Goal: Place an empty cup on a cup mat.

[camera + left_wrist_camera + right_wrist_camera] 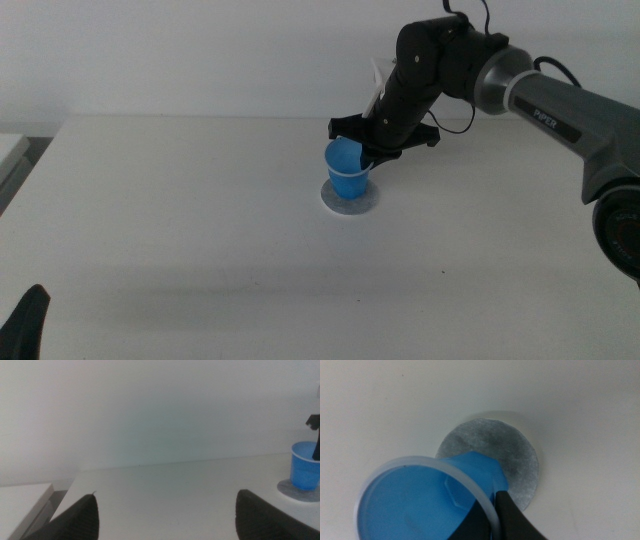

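Note:
The blue cup (347, 168) stands at the round grey cup mat (352, 198) in the middle of the table, its base over the mat. I cannot tell whether the base rests fully on it. My right gripper (366, 152) comes in from the right and is shut on the cup's rim. In the right wrist view the cup (420, 505) looks tilted, with a dark jaw on each side of its rim, and its base covers part of the mat (515, 460). The cup is empty. My left gripper (25, 318) waits at the front left, open (167, 494), and sees the cup (304, 467) and mat (292, 491) far off.
The white table (200, 220) stretches around the mat. A white wall stands behind it. A pale ledge (10, 150) lies beyond the table's left edge.

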